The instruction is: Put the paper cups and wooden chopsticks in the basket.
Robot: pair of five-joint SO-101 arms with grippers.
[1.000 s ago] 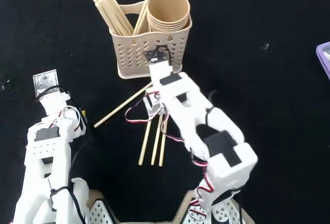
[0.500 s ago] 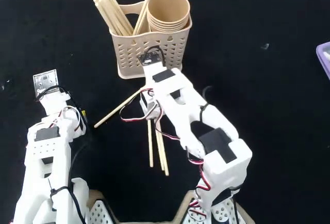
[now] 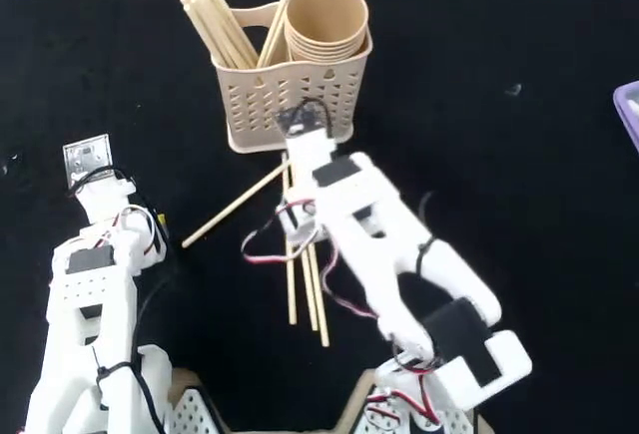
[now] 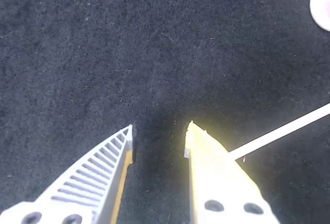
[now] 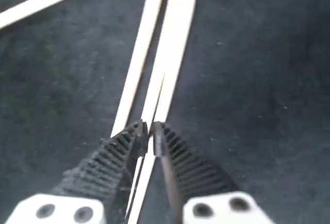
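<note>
Right gripper [image 5: 149,128] is shut and empty; left gripper [image 4: 159,131] stands released. The lift should judge as straight and firm, clearing the neighbouring chopsticks [image 5: 136,64] before swinging to the basket [image 3: 262,105].

Black table [image 3: 539,215], purple object [image 3: 628,107]

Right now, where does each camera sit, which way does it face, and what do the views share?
High view: fixed above the table, looking down at the basket, cups, loose chopsticks; both arms show.
Left wrist view: on the left arm, facing down at the table; the left gripper, open, shows.
Right wrist view: on the right arm, facing down along the loose chopsticks; the right gripper, shut and empty, shows.
Shared: high and right wrist views both show the loose chopsticks.
</note>
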